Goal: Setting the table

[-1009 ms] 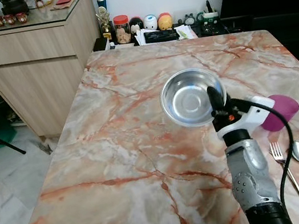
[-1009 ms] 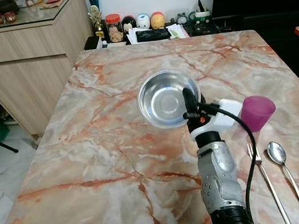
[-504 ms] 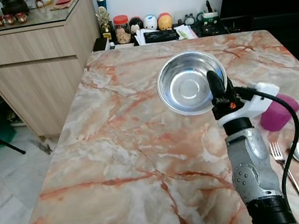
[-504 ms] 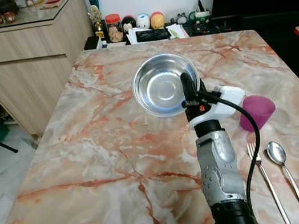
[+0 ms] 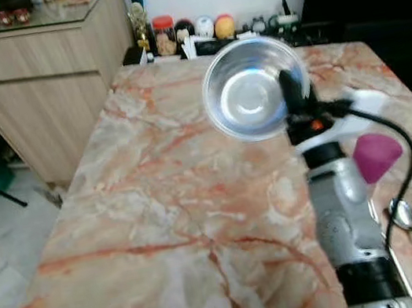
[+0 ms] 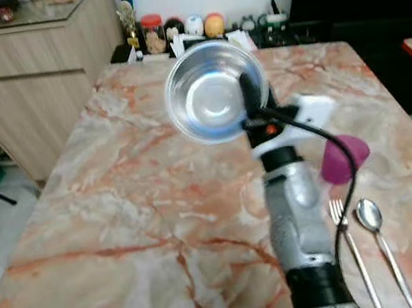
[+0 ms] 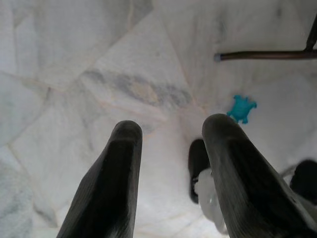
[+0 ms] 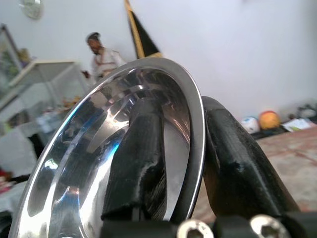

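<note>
The right gripper (image 6: 247,97) was clamped on the rim of the steel bowl (image 6: 211,93), one finger inside and one outside, holding it tilted in the upper centre of the frame, above the marble table (image 6: 120,209). The bowl looked light, stiff and slippery, so the rim seemed the best hold. The left gripper (image 7: 171,163) hung idle, fingers apart.

right arm: silver, stretched forward and raised | right gripper (image 5: 291,95): fingers (image 8: 136,163) clamped over the rim of the steel bowl (image 5: 251,90), one inside, one outside, holding it tilted in the air | left gripper (image 7: 171,148): hangs idle, pointing down, fingers spread apart with nothing between them
</note>
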